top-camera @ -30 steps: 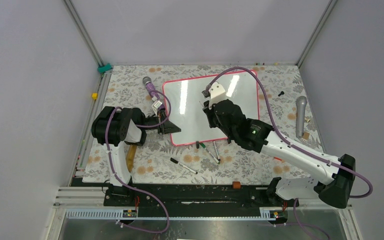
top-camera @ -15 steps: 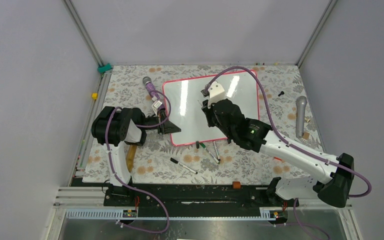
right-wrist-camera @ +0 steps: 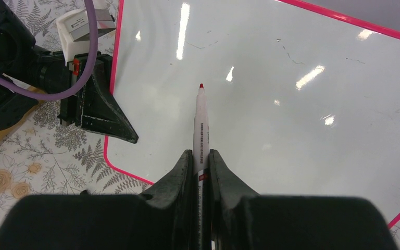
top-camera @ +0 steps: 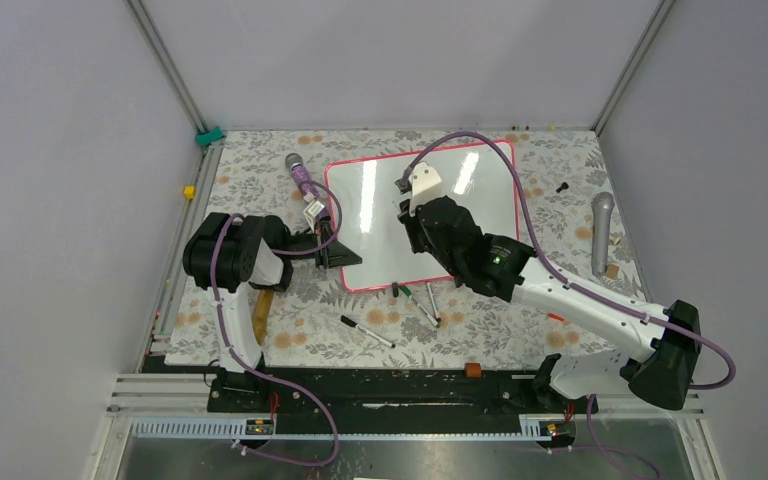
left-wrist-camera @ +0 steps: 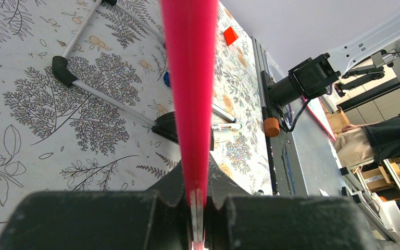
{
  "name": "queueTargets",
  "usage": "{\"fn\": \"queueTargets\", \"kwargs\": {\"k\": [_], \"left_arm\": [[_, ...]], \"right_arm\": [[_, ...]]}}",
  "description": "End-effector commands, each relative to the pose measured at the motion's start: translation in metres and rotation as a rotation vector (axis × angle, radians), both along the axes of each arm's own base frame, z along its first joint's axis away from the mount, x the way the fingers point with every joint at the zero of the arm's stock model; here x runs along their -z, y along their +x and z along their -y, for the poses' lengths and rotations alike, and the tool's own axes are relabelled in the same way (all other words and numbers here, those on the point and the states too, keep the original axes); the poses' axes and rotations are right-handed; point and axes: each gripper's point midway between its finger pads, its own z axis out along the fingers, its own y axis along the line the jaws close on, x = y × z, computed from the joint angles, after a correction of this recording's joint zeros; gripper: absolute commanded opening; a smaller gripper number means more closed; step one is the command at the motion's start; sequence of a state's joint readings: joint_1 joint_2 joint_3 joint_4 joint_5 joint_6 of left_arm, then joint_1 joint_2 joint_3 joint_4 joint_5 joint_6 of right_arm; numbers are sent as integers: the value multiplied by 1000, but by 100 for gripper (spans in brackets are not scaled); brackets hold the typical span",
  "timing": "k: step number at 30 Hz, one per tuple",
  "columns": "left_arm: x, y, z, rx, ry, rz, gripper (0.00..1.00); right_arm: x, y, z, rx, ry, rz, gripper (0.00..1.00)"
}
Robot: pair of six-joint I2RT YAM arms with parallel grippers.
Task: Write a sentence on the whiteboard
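Note:
The whiteboard (top-camera: 375,225) stands propped up on the floral table, glossy white with a pink-red frame. No sentence shows on it; its face (right-wrist-camera: 291,130) is blank apart from faint smudges. My left gripper (top-camera: 339,252) is shut on the board's near-left frame edge (left-wrist-camera: 190,78), which runs between its closed jaws (left-wrist-camera: 197,200). My right gripper (top-camera: 412,215) is over the board's middle, shut (right-wrist-camera: 201,156) on a white marker (right-wrist-camera: 201,125). The marker's red tip points at the board's left half. I cannot tell whether the tip touches.
Loose markers (top-camera: 367,332) (top-camera: 420,301) lie just in front of the board. A purple microphone (top-camera: 300,176) lies left of it and a grey microphone (top-camera: 601,232) right of it. A wooden handle (top-camera: 261,313) lies beside the left arm. The left gripper (right-wrist-camera: 101,112) shows at the board's corner.
My right arm has shifted slightly to the left and farther over the board with the marker. The left arm and the board have not moved.

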State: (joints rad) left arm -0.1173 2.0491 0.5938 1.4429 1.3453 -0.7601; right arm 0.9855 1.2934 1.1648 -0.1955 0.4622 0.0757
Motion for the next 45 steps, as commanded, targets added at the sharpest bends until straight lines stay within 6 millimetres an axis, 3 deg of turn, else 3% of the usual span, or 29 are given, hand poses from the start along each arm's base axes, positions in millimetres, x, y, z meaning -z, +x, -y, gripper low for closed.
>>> {"fn": "queueTargets", "kwargs": {"k": [1, 18, 35, 45], "left_arm": [[-2, 2, 0, -6, -3, 28, 0], [-3, 1, 0, -1, -3, 34, 0], [-4, 1, 0, -1, -2, 46, 0], [-4, 0, 0, -2, -2, 47, 0]], "right_arm": [[-29, 8, -6, 17, 54, 56, 0], [-30, 9, -23, 10, 47, -36, 0], [-48, 32, -43, 14, 33, -2, 0], [-57, 44, -39, 20, 55, 61, 0]]}}
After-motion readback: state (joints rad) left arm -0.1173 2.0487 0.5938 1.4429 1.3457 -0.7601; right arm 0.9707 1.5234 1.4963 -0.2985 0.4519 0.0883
